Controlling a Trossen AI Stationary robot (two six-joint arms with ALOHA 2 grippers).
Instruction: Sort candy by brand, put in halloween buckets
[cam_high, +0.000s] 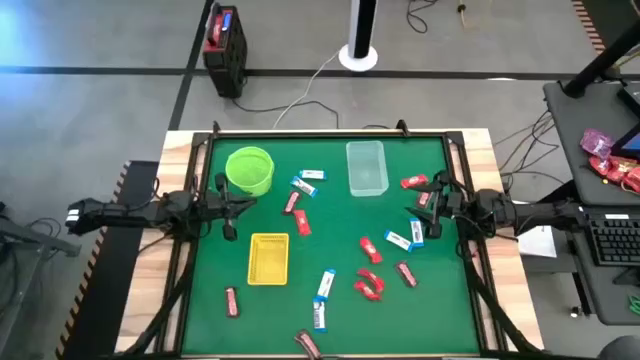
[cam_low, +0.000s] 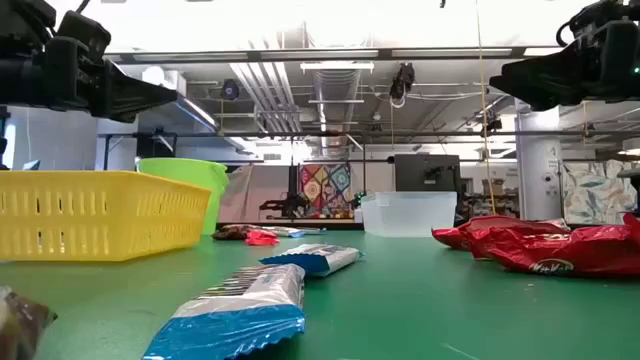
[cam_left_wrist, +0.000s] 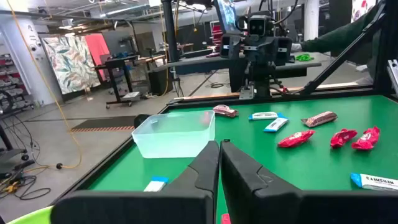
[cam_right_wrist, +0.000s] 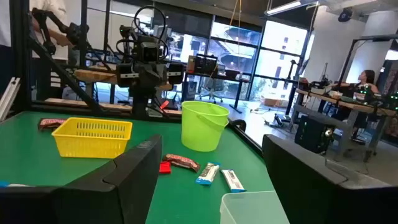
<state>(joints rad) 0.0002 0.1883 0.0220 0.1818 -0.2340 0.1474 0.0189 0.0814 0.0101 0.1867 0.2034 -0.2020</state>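
Blue-and-white bar (cam_low: 232, 310) closest to the low lens, foil end forward, second one (cam_low: 312, 259) just behind

Right gripper (cam_high: 432, 205): fingers spread wide, nothing between them, raised over the mat's right edge
- directly under and beside it: red bar (cam_high: 414, 183) toward the far side, blue-and-white bars (cam_high: 416, 232) toward the near side, long axes at differing angles
- farther inward: more red bars (cam_high: 370, 250), dark brown bar (cam_high: 405, 273)
- beyond those, toward the far edge: clear tub (cam_high: 367, 167), empty

Left gripper (cam_high: 228, 207): fingers pressed together, holding nothing, raised over the mat's left side
- just past its tip on the far side: lime-green bucket (cam_high: 250, 170)
- on its near side: yellow basket (cam_high: 268, 257)
- ahead, mid-mat: small cluster of mixed bars (cam_high: 298, 203)

Deciding relation, as a judgement: thickest scatter of candy on the right half, within short reach of the open right gripper, so that arm better placed for a first pick; nearest candidate probably the red bar beside its tip, needing fingers set across the bar's short width; all three containers apparently empty, sorting not yet begun
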